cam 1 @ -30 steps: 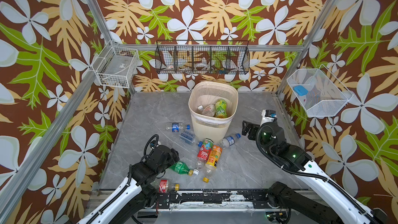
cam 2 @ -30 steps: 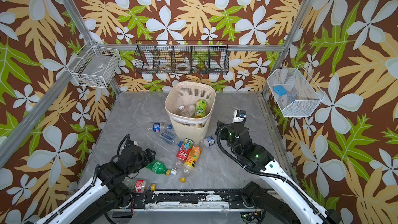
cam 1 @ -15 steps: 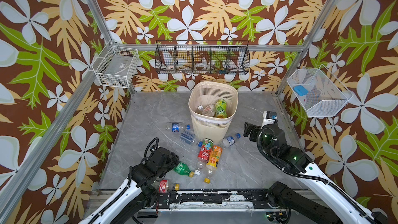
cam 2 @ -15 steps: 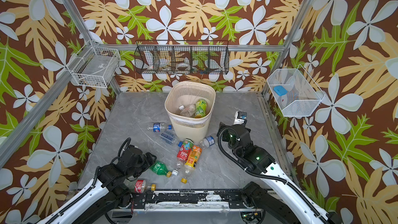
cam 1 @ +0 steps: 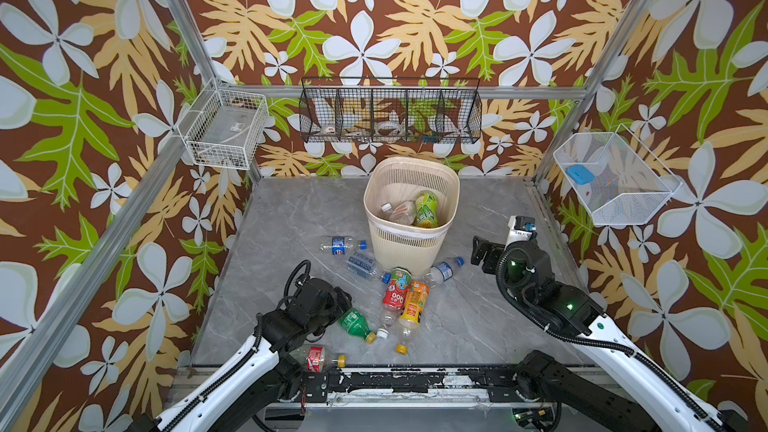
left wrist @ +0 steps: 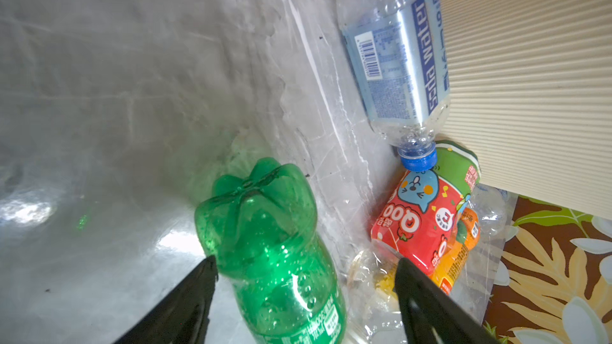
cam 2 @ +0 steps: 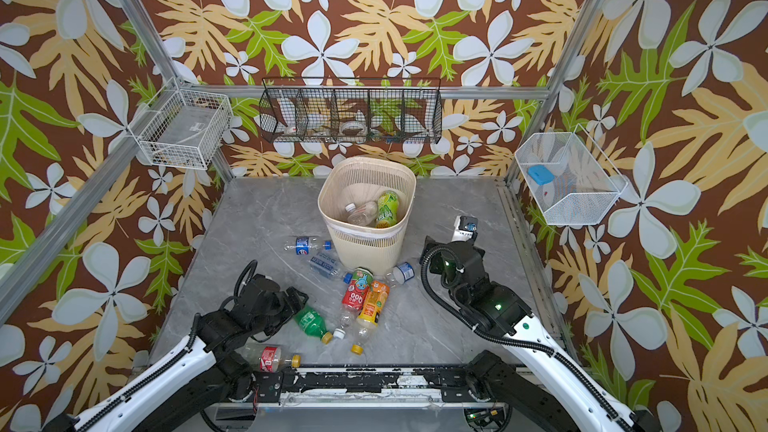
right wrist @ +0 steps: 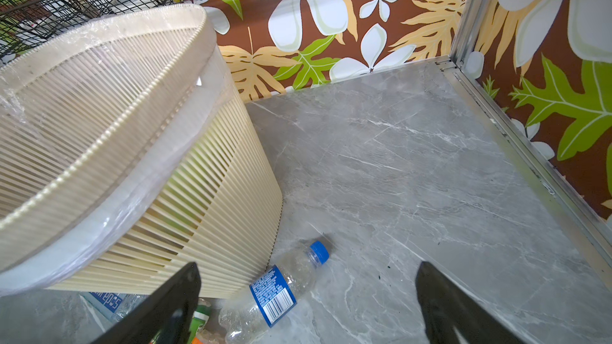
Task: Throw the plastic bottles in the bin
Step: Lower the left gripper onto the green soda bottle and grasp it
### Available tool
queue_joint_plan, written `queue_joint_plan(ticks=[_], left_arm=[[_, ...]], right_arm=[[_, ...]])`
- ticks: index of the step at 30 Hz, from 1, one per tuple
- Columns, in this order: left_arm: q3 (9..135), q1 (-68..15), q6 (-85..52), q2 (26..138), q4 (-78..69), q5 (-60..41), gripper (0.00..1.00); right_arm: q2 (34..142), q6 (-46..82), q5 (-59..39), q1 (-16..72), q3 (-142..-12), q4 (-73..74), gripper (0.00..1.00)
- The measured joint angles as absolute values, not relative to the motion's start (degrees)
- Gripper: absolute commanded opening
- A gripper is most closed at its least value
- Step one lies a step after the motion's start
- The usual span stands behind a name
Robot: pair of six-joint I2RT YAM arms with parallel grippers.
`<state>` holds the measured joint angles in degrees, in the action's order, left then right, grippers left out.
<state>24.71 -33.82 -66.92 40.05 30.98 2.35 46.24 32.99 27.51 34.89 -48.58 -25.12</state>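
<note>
Over the last second little is changing. Our left gripper is creeping in on the green bottle, which has turned a little where it lies, at 7 o'clock from the middle of the table. The jaws are standing wide on either side of the bottle's base end. One finger is just about touching it, the other is apart from it, and nothing is clamped. We are judging this a grasp about to close, not a lift.

Our right gripper is barely shifting at 2 o'clock. Its jaws are spread fully and holding nothing, and it is looking down on the blue-capped clear bottle at the foot of the bin.

No bottle is going in during this second, so the count is standing still.

The bin is standing at 12 o'clock, holding a green-labelled bottle and a clear bottle. At least seven bottles are waiting outside it:
- two blue-labelled ones at 10 o'clock
- the red-labelled bottle and orange-labelled bottle side by side at 6 o'clock
- a cola bottle at the front edge

The black wire rack is holding small items that we cannot make out. The left white basket is showing something flat and pale. The right white basket is carrying a blue object.
</note>
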Motion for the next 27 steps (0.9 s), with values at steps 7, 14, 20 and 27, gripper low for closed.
queue_joint_plan(ticks=[7, 14, 20, 27], left_arm=[[25.0, -34.2, -67.4, 31.3, 38.3, 2.8, 0.85], [22.3, -34.4, -68.9, 29.9, 41.4, 2.3, 0.84], [22.1, -37.1, -69.3, 36.4, 36.2, 1.3, 0.84], [19.6, -40.9, -70.9, 42.1, 28.2, 1.2, 0.81]], right_arm=[[44.9, 33.0, 28.4, 34.9, -48.3, -25.4, 1.0], [45.2, 33.0, 28.5, 34.9, -47.7, -25.3, 1.0], [45.2, 33.0, 28.5, 34.9, -47.8, -25.3, 0.99], [45.2, 33.5, 28.5, 34.9, -47.7, -25.3, 1.0]])
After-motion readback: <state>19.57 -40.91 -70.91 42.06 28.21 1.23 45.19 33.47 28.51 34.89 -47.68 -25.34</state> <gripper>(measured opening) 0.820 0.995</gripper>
